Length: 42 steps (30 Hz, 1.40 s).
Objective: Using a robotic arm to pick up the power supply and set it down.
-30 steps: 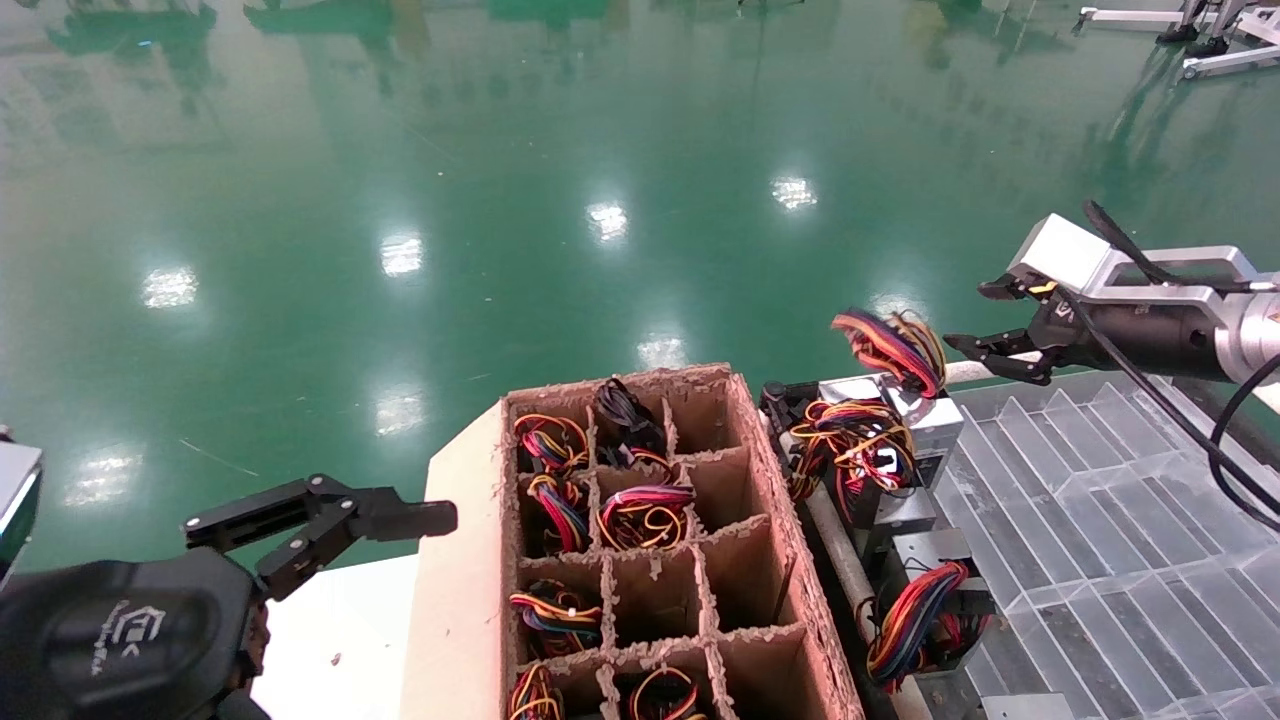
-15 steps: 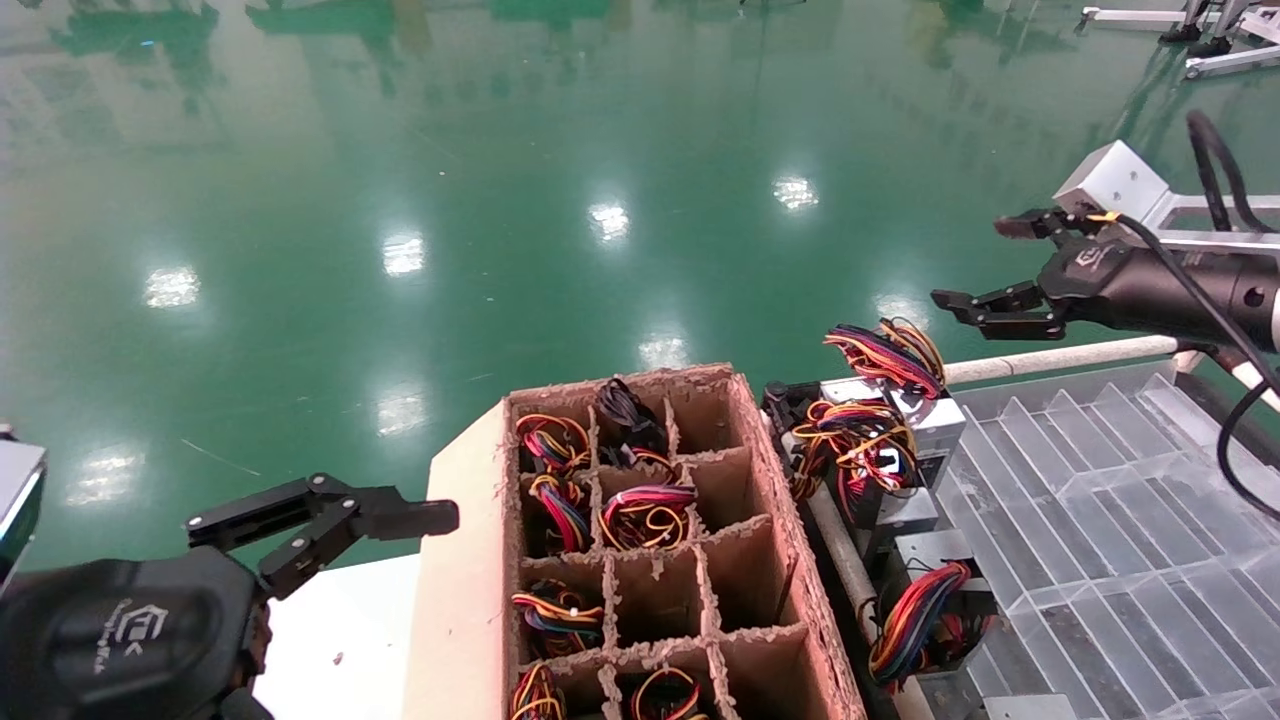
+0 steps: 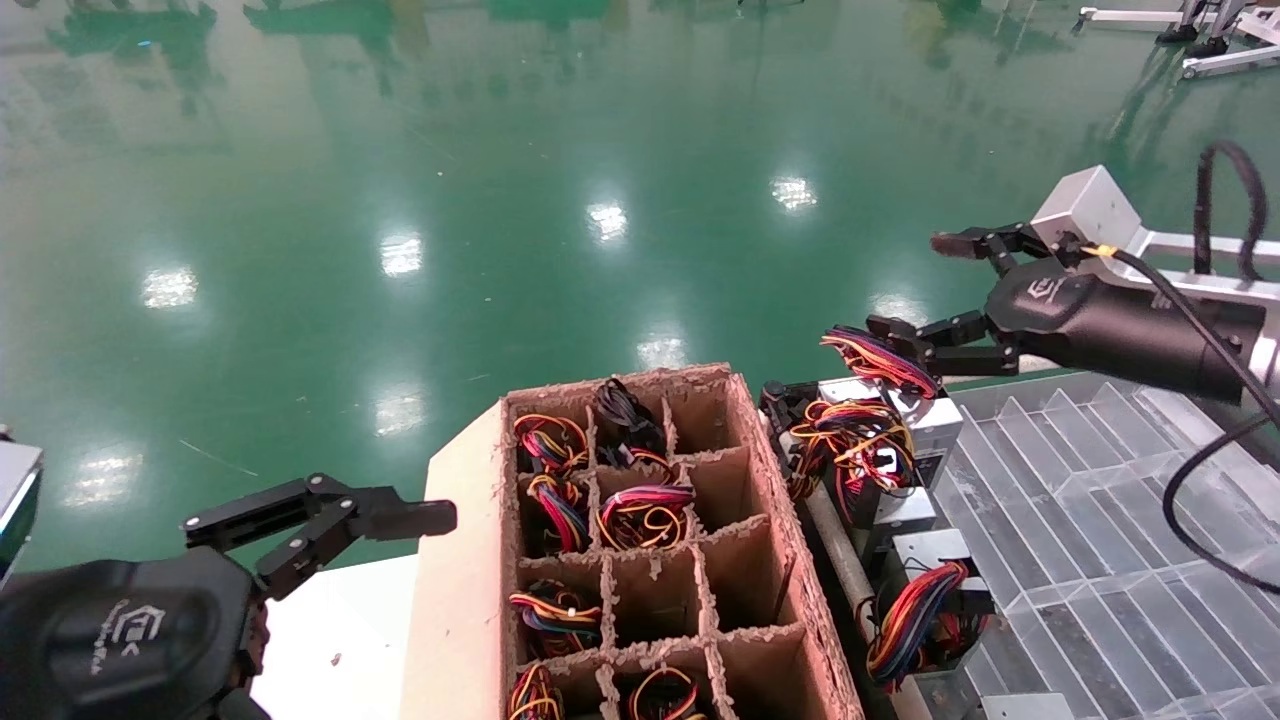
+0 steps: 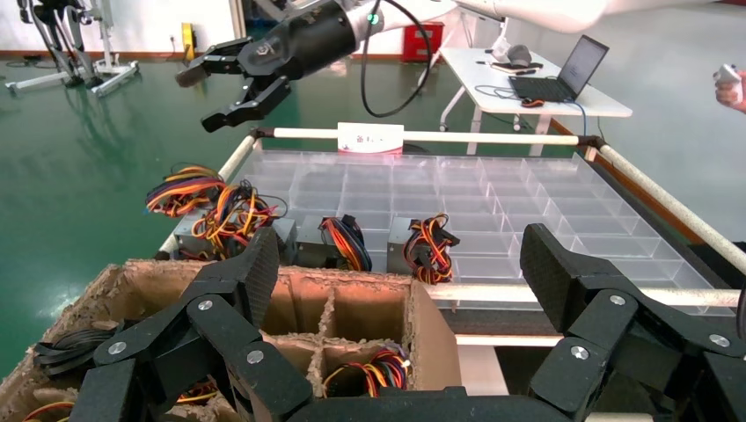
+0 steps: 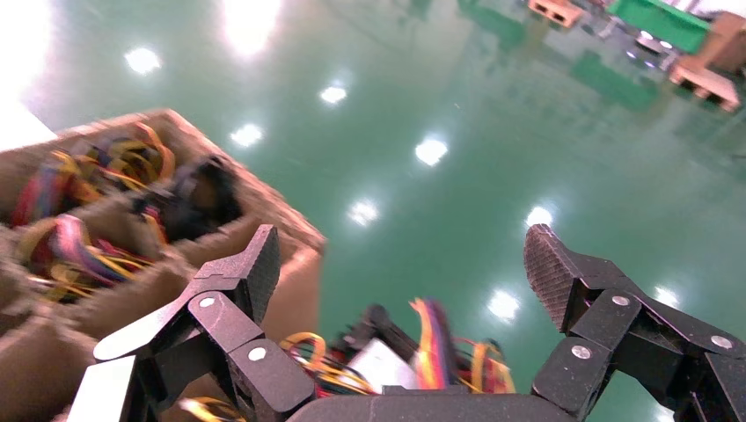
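Note:
My right gripper (image 3: 910, 285), the robotic arm with the silver box and looping cable, hangs open just above and behind the farthest power supply (image 3: 928, 418). Its lower fingertip is close to that unit's wire bundle (image 3: 885, 355); whether they touch I cannot tell. Nothing is between its fingers. The right wrist view shows the grey box (image 5: 383, 365) and coloured wires below the open right gripper (image 5: 405, 264). The left wrist view shows the same right gripper (image 4: 201, 98) above the bundle (image 4: 189, 189). My left gripper (image 3: 320, 520) is parked open at the lower left.
A brown cardboard box (image 3: 775, 480) with dividers holds several wired units. Three more power supplies (image 3: 880, 455) (image 3: 930, 590) lie along the near-left edge of the clear compartment tray (image 3: 1100, 520). A white rail (image 4: 457, 136) borders the tray's far side. Green floor lies beyond.
My right gripper rose from the tray's rail, then swung left and down toward the farthest unit's wires, having opened wider. The left arm has not moved.

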Each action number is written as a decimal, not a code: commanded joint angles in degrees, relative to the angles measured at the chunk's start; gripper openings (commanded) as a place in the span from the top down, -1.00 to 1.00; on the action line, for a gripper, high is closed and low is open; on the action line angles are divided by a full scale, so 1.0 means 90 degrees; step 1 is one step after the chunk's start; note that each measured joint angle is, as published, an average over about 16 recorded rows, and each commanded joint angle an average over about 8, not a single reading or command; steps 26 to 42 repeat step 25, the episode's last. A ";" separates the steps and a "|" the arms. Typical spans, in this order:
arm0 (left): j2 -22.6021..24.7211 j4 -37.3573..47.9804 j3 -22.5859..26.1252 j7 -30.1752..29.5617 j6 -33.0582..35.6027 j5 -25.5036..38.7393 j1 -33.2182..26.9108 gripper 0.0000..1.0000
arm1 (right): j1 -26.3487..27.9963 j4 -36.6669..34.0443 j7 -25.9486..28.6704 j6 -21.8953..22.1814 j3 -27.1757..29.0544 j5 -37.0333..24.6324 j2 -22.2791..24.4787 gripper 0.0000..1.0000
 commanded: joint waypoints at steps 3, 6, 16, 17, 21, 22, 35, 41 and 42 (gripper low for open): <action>0.0000 0.0000 0.0000 0.0000 0.0000 0.0000 0.0000 -1.00 | -0.0390 0.0554 0.0243 -0.0185 0.0120 0.0335 0.0143 -1.00; 0.0000 0.0000 0.0000 0.0000 0.0000 0.0000 0.0000 -1.00 | -0.0681 0.0968 0.0424 -0.0322 0.0210 0.0586 0.0249 -1.00; 0.0000 0.0000 0.0001 0.0001 0.0000 -0.0001 0.0000 -1.00 | -0.1657 0.2355 0.1033 -0.0785 0.0511 0.1425 0.0606 -1.00; 0.0000 0.0000 0.0001 0.0001 0.0000 -0.0001 0.0000 -1.00 | -0.1754 0.2493 0.1094 -0.0830 0.0541 0.1509 0.0641 -1.00; 0.0000 0.0000 0.0001 0.0001 0.0000 -0.0001 0.0000 -1.00 | -0.2138 0.3039 0.1333 -0.1012 0.0659 0.1839 0.0782 -1.00; -0.0001 0.0000 0.0001 0.0001 0.0000 -0.0001 0.0000 -1.00 | -0.2232 0.3172 0.1392 -0.1057 0.0688 0.1920 0.0816 -1.00; -0.0001 0.0000 0.0002 0.0001 -0.0001 -0.0001 0.0000 -1.00 | -0.2374 0.3375 0.1481 -0.1124 0.0732 0.2043 0.0868 -1.00; -0.0001 0.0000 0.0002 0.0001 -0.0001 -0.0001 0.0000 -1.00 | -0.2374 0.3375 0.1481 -0.1124 0.0732 0.2043 0.0868 -1.00; -0.0001 0.0000 0.0002 0.0001 -0.0001 -0.0001 0.0000 -1.00 | -0.2374 0.3375 0.1481 -0.1124 0.0732 0.2043 0.0868 -1.00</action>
